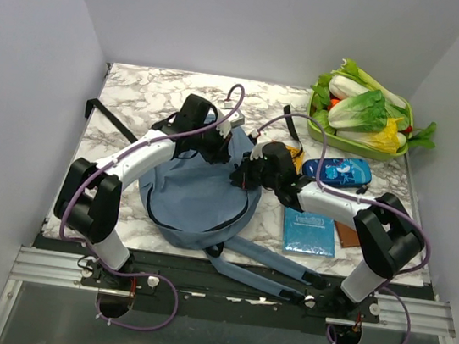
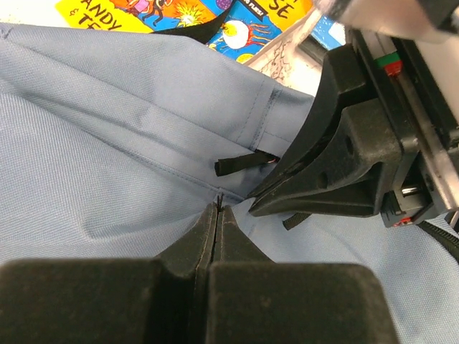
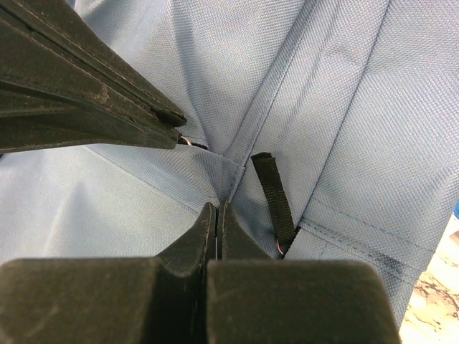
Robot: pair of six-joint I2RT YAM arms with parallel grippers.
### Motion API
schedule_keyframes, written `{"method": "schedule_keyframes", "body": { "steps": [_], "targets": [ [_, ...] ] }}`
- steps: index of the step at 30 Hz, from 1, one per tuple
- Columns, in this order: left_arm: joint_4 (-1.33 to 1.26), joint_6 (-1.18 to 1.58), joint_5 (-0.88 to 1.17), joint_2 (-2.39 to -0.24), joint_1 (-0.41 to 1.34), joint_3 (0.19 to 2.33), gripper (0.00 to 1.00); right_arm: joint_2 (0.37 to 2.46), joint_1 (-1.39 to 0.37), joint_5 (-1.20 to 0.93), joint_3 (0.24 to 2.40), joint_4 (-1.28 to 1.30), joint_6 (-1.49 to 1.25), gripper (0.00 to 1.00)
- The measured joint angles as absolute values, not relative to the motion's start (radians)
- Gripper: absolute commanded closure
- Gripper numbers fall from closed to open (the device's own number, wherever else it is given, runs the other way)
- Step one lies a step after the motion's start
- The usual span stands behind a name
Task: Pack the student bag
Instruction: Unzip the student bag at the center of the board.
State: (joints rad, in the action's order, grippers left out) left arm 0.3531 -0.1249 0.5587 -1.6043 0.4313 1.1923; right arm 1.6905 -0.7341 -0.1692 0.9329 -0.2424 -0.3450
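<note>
The student bag (image 1: 192, 197) is a dusty-blue backpack lying flat mid-table, its two straps (image 1: 271, 268) trailing over the near edge. My left gripper (image 1: 218, 150) is at the bag's upper edge. In the left wrist view it (image 2: 217, 208) is shut, pinching a fold of the blue fabric (image 2: 107, 143). My right gripper (image 1: 244, 174) is close beside it, to the right. In the right wrist view it (image 3: 217, 208) is also shut on a fold of the fabric (image 3: 344, 107), next to a black webbing tab (image 3: 276, 204). The two grippers nearly touch.
A green tray (image 1: 312, 131) of vegetables stands at the back right. A blue pencil case (image 1: 338, 170), a teal booklet (image 1: 308, 232) and a brown item (image 1: 346, 234) lie right of the bag. A yellow picture book (image 2: 143, 13) lies just beyond the bag.
</note>
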Motion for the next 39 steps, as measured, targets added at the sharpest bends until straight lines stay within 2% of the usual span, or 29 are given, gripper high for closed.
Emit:
{"method": "schedule_keyframes", "body": {
  "steps": [7, 14, 20, 28, 29, 30, 31, 32, 33, 34, 36, 39],
  "targets": [
    [0.382, -0.132, 0.567, -1.58, 0.368, 1.181, 1.0, 1.644, -0.741, -0.116, 0.919, -0.237, -0.348, 0.99],
    [0.563, -0.215, 0.595, -1.522, 0.224, 1.178, 1.0, 1.629, -0.746, -0.058, 0.917, -0.238, -0.363, 1.0],
    [0.645, -0.324, 0.587, -1.398, 0.097, 1.071, 1.0, 1.629, -0.749, -0.029, 0.918, -0.233, -0.375, 0.99],
    [0.68, -0.43, 0.564, -1.334, -0.079, 0.973, 1.0, 1.629, -0.767, -0.017, 0.918, -0.231, -0.382, 0.99],
    [0.682, -0.439, 0.564, -1.332, -0.093, 0.963, 0.98, 1.629, -0.771, -0.02, 0.918, -0.231, -0.382, 0.99],
    [0.683, -0.446, 0.565, -1.331, -0.107, 0.952, 0.91, 1.629, -0.775, -0.025, 0.92, -0.232, -0.383, 0.98],
    [0.684, -0.451, 0.565, -1.331, -0.118, 0.943, 0.73, 1.629, -0.778, -0.03, 0.923, -0.231, -0.382, 0.93],
    [0.685, -0.456, 0.566, -1.332, -0.124, 0.937, 0.63, 1.629, -0.778, -0.033, 0.925, -0.231, -0.382, 0.87],
    [0.687, -0.46, 0.567, -1.332, -0.126, 0.935, 0.57, 1.629, -0.778, -0.038, 0.928, -0.23, -0.38, 0.75],
    [0.693, -0.471, 0.556, -1.336, -0.128, 0.937, 0.51, 1.629, -0.777, -0.028, 0.932, -0.221, -0.367, 0.68],
    [0.716, -0.472, 0.543, -1.353, -0.139, 0.955, 0.46, 1.629, -0.764, -0.019, 0.936, -0.208, -0.357, 0.48],
    [0.739, -0.463, 0.538, -1.398, -0.139, 1.029, 0.39, 1.627, -0.745, -0.003, 0.945, -0.186, -0.34, 0.42]
  ]
}}
